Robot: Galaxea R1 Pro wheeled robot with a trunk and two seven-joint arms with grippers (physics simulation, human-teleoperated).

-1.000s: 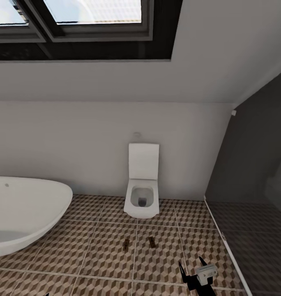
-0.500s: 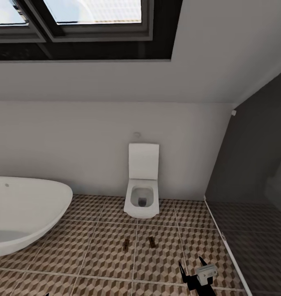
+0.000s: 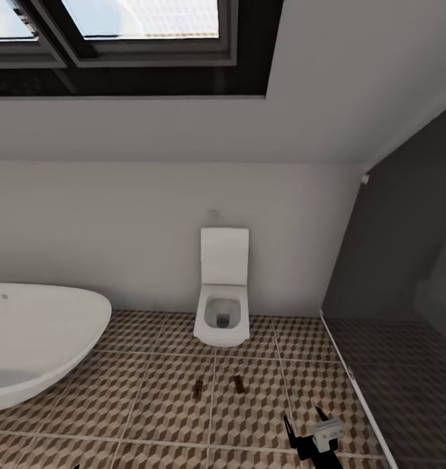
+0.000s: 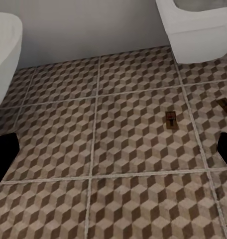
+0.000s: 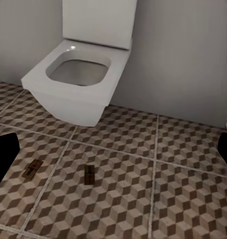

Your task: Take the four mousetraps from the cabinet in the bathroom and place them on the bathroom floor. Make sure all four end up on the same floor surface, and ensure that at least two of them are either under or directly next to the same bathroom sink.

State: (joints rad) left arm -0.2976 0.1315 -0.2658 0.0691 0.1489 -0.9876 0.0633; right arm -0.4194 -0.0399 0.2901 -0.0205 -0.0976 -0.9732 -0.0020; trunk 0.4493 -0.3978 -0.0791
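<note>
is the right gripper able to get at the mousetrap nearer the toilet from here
Probably not yet: the right gripper is open with bare floor between, but the mousetrap lies well ahead, before the toilet.

Open bathroom floor [image 3: 164, 397] lies between the bathtub [image 3: 34, 345] and toilet [image 3: 222, 319], with two mousetraps [image 3: 197, 389] lying on it.

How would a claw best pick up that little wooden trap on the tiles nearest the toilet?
Probably from straight above, pinching the long edges of the small tan wooden mousetrap: it lies flat on the cube-patterned tile floor, so only its thin sides offer a hold.
</note>
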